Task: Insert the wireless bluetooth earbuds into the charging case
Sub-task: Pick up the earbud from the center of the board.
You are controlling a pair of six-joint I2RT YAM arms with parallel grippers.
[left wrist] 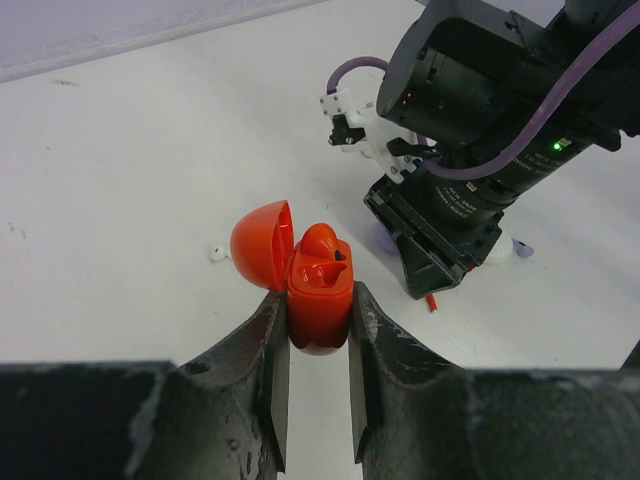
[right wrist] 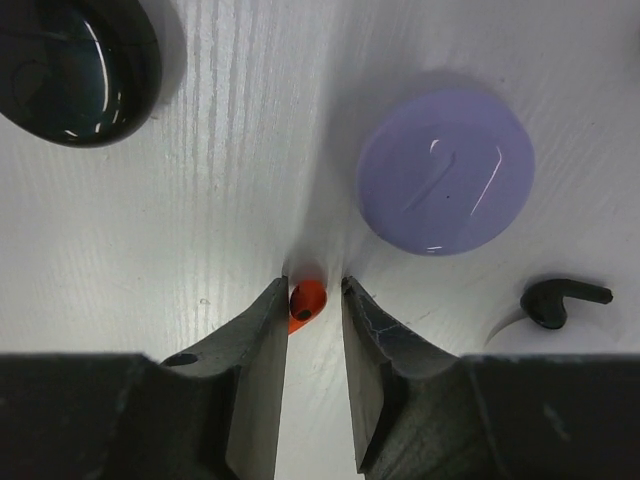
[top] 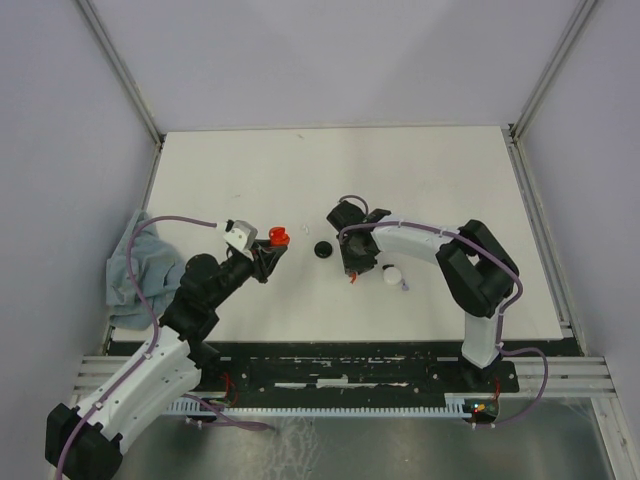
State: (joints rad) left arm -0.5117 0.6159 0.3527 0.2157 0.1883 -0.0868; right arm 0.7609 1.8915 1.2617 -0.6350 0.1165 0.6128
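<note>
- Top external view: the left gripper (top: 272,245) holds a small open red plastic charging case (top: 279,236) off the white desk (top: 250,170). The right gripper (top: 352,272) is down at the desk, well apart from it. A black glossy round case (top: 322,249) lies between the two.
- Left wrist view: the left gripper's jaws are clamped on the body of the red plastic charging case, whose domed lid (left wrist: 262,245) is hinged back. A red lump with a dark spot rises from the case, probably one bud already seated. Whether a well is free cannot be told. A tiny white earbud (left wrist: 216,253) lies loose on the desk just beside the lid.
- Right wrist view: a tiny red stemmed earbud (right wrist: 305,303) lies on the desk between the right gripper's jaws. The jaws stand narrow, one finger touching the bud and a slit of desk showing at the other, so it is not yet clamped. A closed lavender round case (right wrist: 445,170) and a loose black stemmed earbud (right wrist: 560,300) lie near.
- Progress, as a judgement: at best half of the red pair is in. This bud remains to be gripped, carried and inserted, and the other colours look untouched.
</note>
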